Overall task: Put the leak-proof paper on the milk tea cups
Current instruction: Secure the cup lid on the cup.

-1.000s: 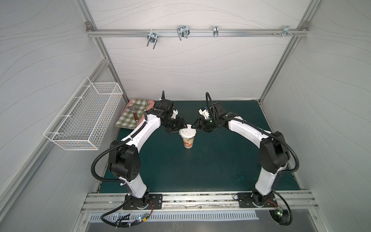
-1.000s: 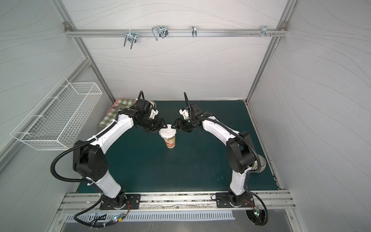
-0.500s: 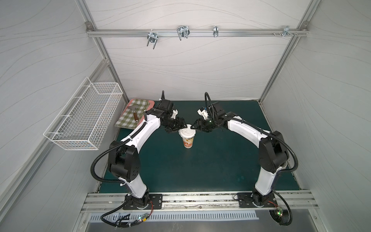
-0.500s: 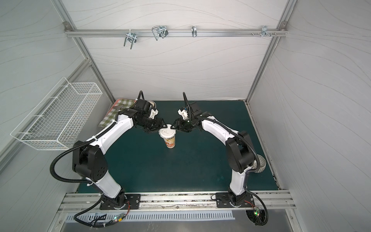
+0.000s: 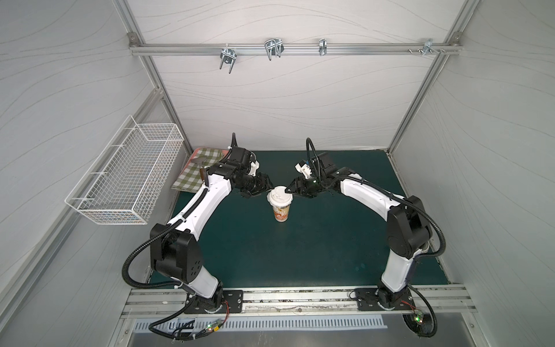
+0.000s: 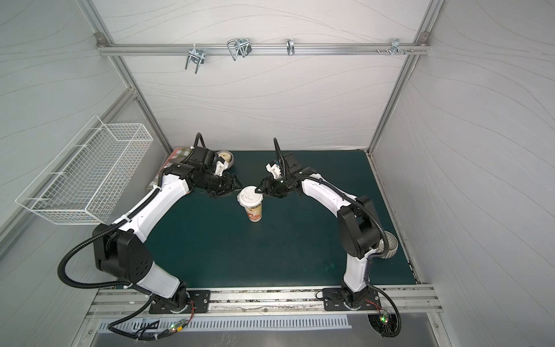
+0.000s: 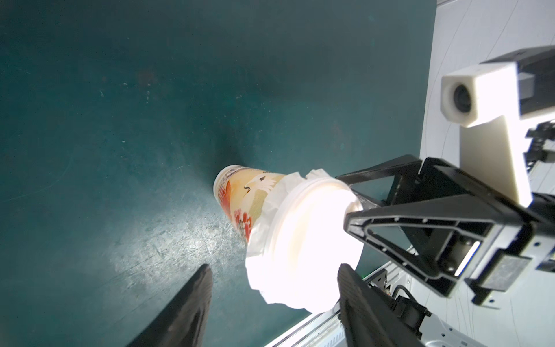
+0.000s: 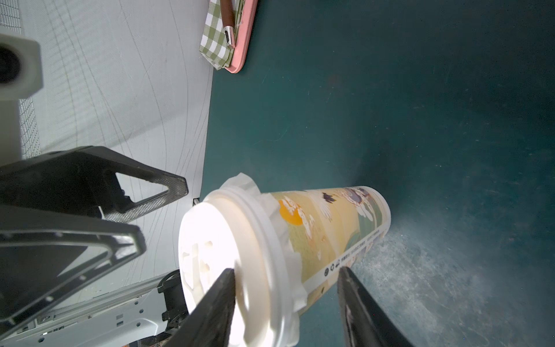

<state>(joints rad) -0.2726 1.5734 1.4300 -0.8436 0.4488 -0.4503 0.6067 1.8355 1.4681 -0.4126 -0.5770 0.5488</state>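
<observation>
If the left gripper point(image 5: 263, 191), jaws released and empty just beside the milk tea cup point(image 5: 281, 211) standing on the green mat point(image 5: 300, 249), swings inward, it could tip the tall cup. The right gripper point(image 5: 292, 192), jaws also apart with one fingertip over the domed lid point(image 5: 279, 195), might drag lid and cup sideways on leaving. Both top views show little but the lid, while the wrist views reveal the leak-proof paper point(image 7: 259, 237) trapped under the lid's rim, its crinkled edge hanging unevenly down the cup wall.
</observation>
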